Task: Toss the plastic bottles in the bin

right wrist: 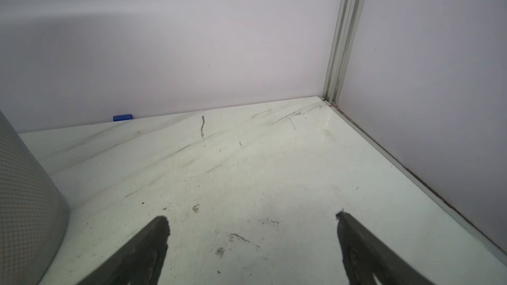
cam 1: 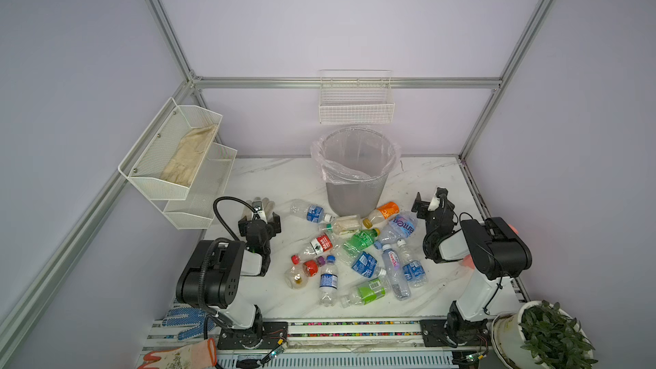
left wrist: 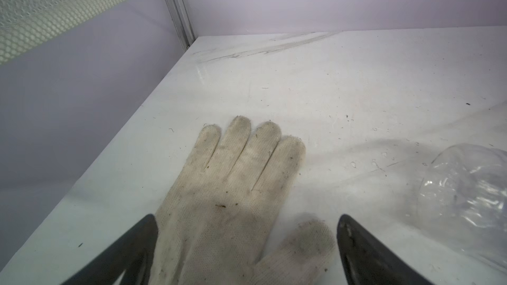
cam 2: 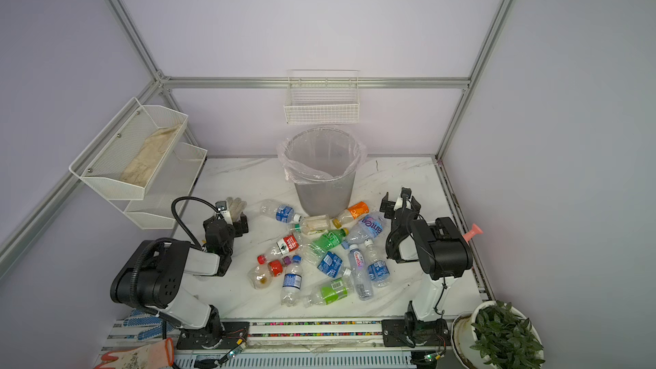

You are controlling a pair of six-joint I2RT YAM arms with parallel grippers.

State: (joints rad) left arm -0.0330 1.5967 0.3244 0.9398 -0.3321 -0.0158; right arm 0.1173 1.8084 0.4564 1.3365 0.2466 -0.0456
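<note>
Several plastic bottles (cam 1: 358,253) (cam 2: 324,253) lie scattered on the white marble table in front of the bin (cam 1: 355,172) (cam 2: 323,172), a grey mesh basket lined with a clear bag. My left gripper (cam 1: 259,220) (cam 2: 229,221) (left wrist: 247,217) is open, low over a white knitted glove (left wrist: 233,187) left of the pile. One clear bottle with a blue label (cam 1: 309,211) (left wrist: 466,193) lies just to its right. My right gripper (cam 1: 431,204) (cam 2: 399,204) (right wrist: 251,216) stands open over bare table, right of the bin (right wrist: 24,201), holding nothing.
A white mesh two-tier shelf (cam 1: 177,157) hangs on the left wall and a white wire basket (cam 1: 356,106) above the bin. A potted plant (cam 1: 546,335) stands front right. Orange (cam 1: 184,354) and blue-dotted (cam 1: 184,321) gloves lie front left. A blue cap (right wrist: 122,117) lies at the back wall.
</note>
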